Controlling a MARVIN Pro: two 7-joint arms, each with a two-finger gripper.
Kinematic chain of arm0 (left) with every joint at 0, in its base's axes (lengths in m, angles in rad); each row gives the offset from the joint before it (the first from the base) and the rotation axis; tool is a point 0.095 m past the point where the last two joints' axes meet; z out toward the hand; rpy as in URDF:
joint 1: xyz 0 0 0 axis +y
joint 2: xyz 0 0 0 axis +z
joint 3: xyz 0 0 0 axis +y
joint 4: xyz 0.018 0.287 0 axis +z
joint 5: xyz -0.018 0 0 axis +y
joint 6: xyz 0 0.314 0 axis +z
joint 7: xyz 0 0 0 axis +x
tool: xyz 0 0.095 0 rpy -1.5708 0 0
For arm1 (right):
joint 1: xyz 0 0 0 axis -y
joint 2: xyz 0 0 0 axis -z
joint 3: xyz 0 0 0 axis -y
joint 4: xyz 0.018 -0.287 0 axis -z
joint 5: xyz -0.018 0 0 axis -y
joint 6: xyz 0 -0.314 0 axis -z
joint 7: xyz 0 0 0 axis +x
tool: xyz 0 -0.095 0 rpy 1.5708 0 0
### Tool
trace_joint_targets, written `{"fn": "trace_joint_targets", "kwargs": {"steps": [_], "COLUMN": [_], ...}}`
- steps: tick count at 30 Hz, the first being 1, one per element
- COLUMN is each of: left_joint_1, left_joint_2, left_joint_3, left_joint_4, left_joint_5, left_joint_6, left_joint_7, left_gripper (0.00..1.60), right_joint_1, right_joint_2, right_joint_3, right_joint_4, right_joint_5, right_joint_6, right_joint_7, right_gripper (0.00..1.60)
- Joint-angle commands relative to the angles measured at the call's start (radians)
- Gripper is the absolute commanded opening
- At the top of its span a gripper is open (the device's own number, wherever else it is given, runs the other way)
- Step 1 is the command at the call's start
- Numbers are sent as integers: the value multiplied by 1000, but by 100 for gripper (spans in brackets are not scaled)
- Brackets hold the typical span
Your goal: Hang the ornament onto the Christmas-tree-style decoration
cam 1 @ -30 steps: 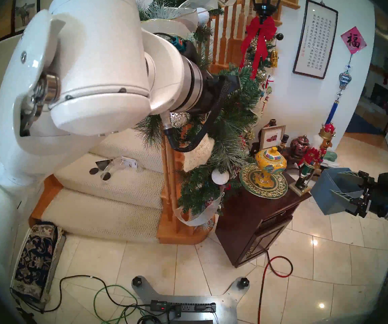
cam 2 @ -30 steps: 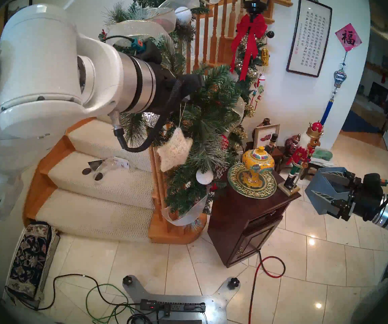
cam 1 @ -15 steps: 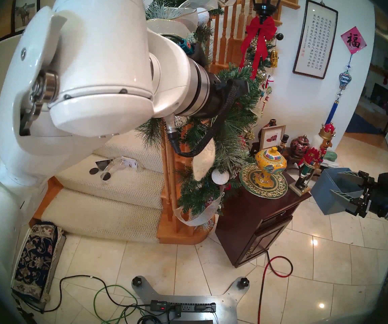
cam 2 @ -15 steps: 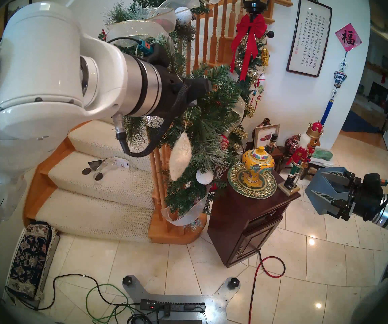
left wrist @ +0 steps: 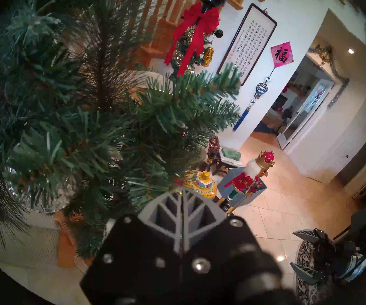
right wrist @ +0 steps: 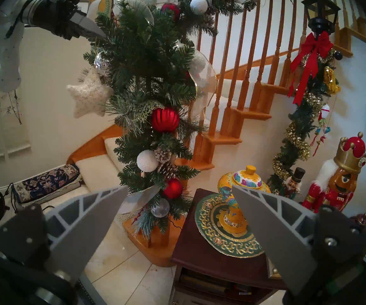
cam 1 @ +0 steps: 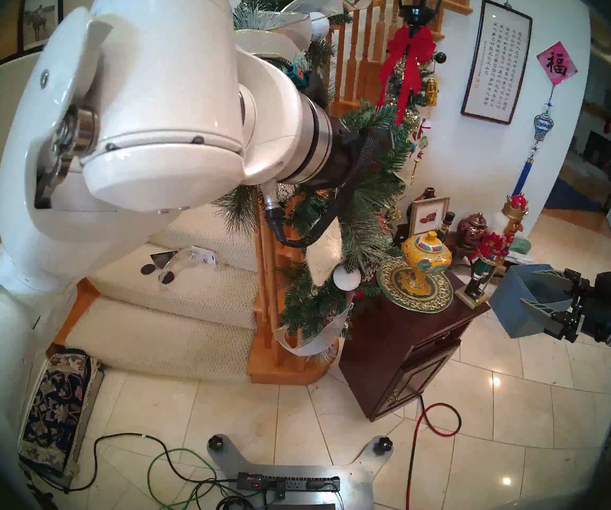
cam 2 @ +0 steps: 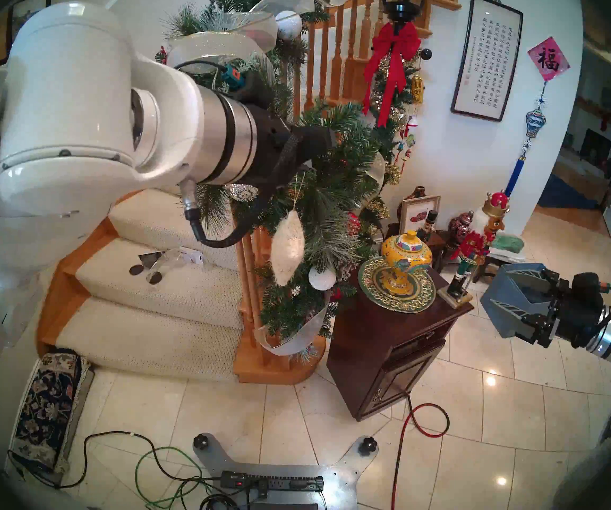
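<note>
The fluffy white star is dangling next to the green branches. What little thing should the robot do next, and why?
Probably nudge the left claw a little deeper into the garland, so the gold string slips over a branch tip. The claw is shut on the string at the needles, and the star dangles below it, so it seems not hooked yet.

The star ornament looks like fuzzy white fabric with sparkly flecks, hanging against the garland of matt plastic needles and sheer glittery ribbon. On the garland, a red ball is glossy; beside it, varnished wooden balusters shine.
</note>
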Motion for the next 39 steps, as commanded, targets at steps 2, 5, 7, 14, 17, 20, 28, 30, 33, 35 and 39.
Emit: {"fn": "trace_joint_targets", "kwargs": {"steps": [2, 5, 7, 14, 17, 20, 28, 30, 33, 35, 39], "left_joint_1": [-12, -12, -12, -11, -10, -10, -10, -11, -11, -13, -15], "left_joint_2": [-2, -3, -4, -9, -11, -11, -16, -18, -22, -26, -35], "left_joint_3": [0, 3, 5, 14, 20, 24, 34, 37, 41, 43, 48], "left_joint_4": [10, 16, 20, 36, 45, 55, 77, 82, 87, 88, 90], "left_joint_5": [10, 12, 14, 21, 25, 29, 40, 43, 47, 49, 52], "left_joint_6": [-2, -1, -1, 1, 4, 6, 11, 12, 13, 15, 18], "left_joint_7": [-1, -1, -1, -1, -1, -1, -1, -1, -1, -1, -1], "left_gripper": [0, 0, 0, 0, 0, 0, 0, 0, 0, 0, 0], "right_joint_1": [5, 5, 5, 5, 5, 5, 5, 5, 5, 4, 5], "right_joint_2": [2, 2, 2, 2, 2, 2, 2, 2, 2, 2, 2], "right_joint_3": [3, 3, 3, 3, 3, 3, 3, 3, 3, 3, 3], "right_joint_4": [0, 0, 1, 0, -1, 1, 1, 0, -1, -1, 1], "right_joint_5": [0, 1, 2, 0, -1, 1, 2, 0, -1, -2, 2], "right_joint_6": [-1, -1, -1, -1, -1, -1, -1, -1, -1, -1, -1], "right_joint_7": [104, 107, 112, 106, 102, 110, 111, 105, 99, 96, 110], "right_gripper": [160, 160, 160, 160, 160, 160, 160, 160, 160, 160, 160]}}
